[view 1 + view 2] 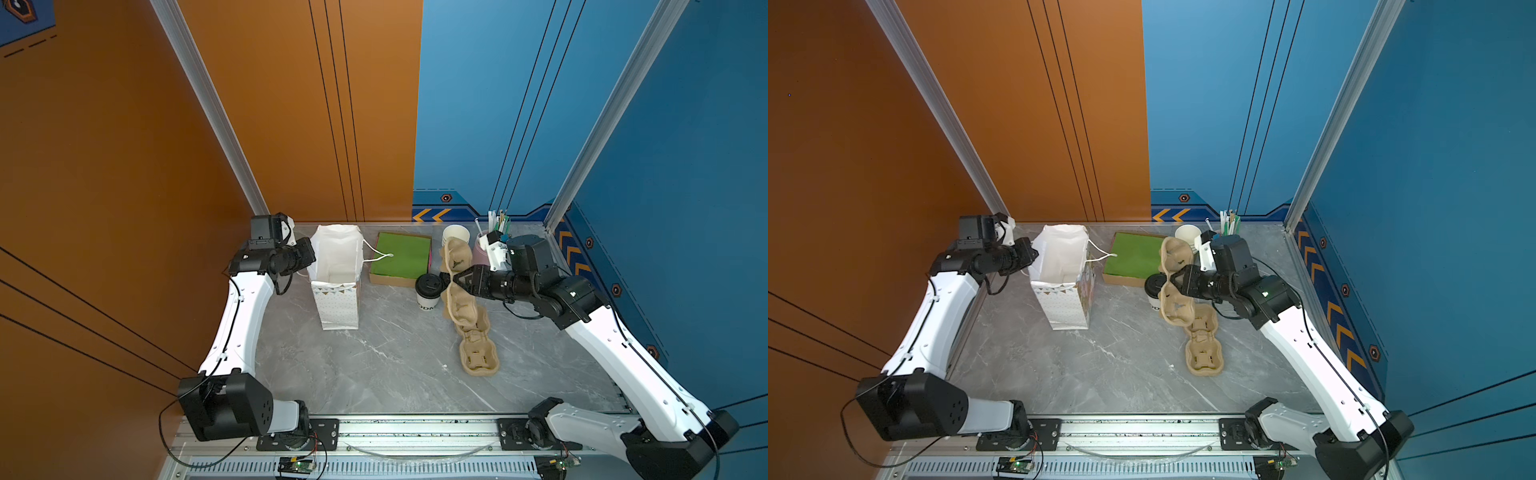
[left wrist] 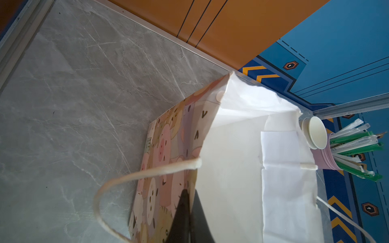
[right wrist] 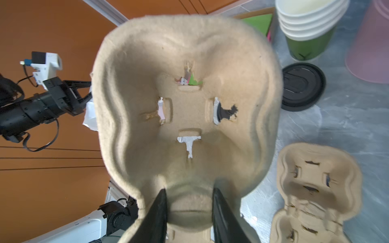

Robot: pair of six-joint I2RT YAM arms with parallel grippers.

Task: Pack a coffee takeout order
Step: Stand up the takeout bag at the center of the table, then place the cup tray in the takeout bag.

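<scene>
Nearest: spare carriers (image 1: 478,361) lie on the worktop (image 1: 374,365), untouched.

Just behind them is the right gripper (image 1: 456,279), jaws clamped across the narrow waist of another carrier (image 1: 457,253). The right wrist view shows one jaw on each side of that waist. This carrier looks lifted and tilted, not flat on the worktop.

The cup (image 1: 426,301), lid (image 1: 429,284) already on, stands upright on the worktop lower than the held carrier, on its bag side. It is not in a pocket and not packed.

The bag (image 1: 336,270) stands open, well apart from the cup. The left gripper (image 2: 188,199) has its jaws pinched shut on the bag's rim, one outside and one inside.

Farthest back: the napkin (image 1: 401,255) in its box (image 1: 390,279), a cup stack (image 1: 456,235), and a cup (image 1: 480,253) of straws (image 1: 500,222).

Risks, as I judge them:
- The carrier is held well above the cup, but could tip it if lowered there.
- The carrier's far end is well clear of the cup stack, but could knock it if lowered there.
- The pulp waist is soft, so the grip could slip or crush it.
- The bag rim is thin paper, so a pull from the left arm could tear it or drag the bag over.
- The carrier is long and could catch the bag's mouth going in.
</scene>
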